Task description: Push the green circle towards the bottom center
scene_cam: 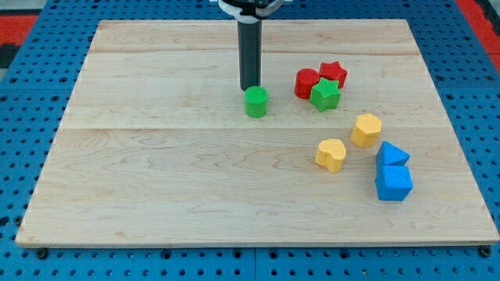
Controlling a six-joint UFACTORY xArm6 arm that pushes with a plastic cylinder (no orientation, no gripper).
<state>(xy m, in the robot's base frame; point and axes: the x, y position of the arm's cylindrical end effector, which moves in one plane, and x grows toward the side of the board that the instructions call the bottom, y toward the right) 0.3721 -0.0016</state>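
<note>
Tip [250,87] at green circle [256,102], wood board [195,187], blue pegboard [23,109].

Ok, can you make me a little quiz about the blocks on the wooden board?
1. True or false: my tip is just above the green circle in the view.
2. Which block touches the green star? A) the yellow heart B) a red block C) the blue cube
3. How many yellow blocks are on the board?

Key: 1 true. 2 B. 3 two, the heart and the yellow hexagon.
</note>
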